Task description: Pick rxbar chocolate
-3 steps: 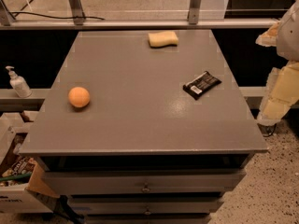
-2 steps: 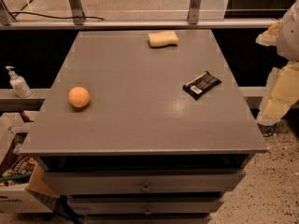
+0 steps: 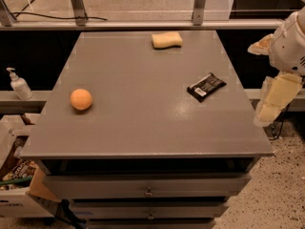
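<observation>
1. Rxbar chocolate (image 3: pixel 206 86) lay flat near the right edge of the surface (image 3: pixel 143 128), skewed to that edge, with nothing touching it.
2. Gripper (image 3: pixel 272 101) hung beyond the right edge, apart from the bar; open or closed, could not tell.
3. Judgement: approach from above, span the bar's narrow width, and press low, since the wrapper looked slick.

Arm (image 3: pixel 290 46) above gripper (image 3: pixel 272 101) cropped at right edge.

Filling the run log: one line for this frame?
claw: right of table, apart | rxbar chocolate: flat, tabletop right side | grasp: not yet
</observation>
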`<state>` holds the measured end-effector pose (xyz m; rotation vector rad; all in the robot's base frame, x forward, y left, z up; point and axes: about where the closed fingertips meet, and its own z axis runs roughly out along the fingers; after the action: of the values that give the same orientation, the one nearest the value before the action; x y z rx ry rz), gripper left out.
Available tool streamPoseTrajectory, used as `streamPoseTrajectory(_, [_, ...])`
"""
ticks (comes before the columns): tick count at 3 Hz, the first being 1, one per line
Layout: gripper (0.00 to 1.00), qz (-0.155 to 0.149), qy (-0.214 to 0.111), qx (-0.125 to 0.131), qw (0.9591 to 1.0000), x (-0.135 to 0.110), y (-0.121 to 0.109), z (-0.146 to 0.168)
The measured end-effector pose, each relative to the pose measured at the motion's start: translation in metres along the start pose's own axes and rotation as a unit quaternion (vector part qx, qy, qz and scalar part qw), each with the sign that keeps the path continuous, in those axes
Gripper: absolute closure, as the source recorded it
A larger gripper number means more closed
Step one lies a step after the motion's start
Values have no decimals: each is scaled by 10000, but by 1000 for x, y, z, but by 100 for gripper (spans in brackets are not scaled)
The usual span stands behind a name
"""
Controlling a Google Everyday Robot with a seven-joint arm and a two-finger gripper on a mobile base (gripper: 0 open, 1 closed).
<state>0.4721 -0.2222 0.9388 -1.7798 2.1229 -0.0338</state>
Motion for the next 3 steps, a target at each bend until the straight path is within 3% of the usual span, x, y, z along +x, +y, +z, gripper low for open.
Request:
streamPoseTrajectory(2, [0, -292, 11, 273, 9992, -4, -44, 57])
streamPoseTrajectory(3, [0, -393, 209, 390, 9982, -9, -68, 83])
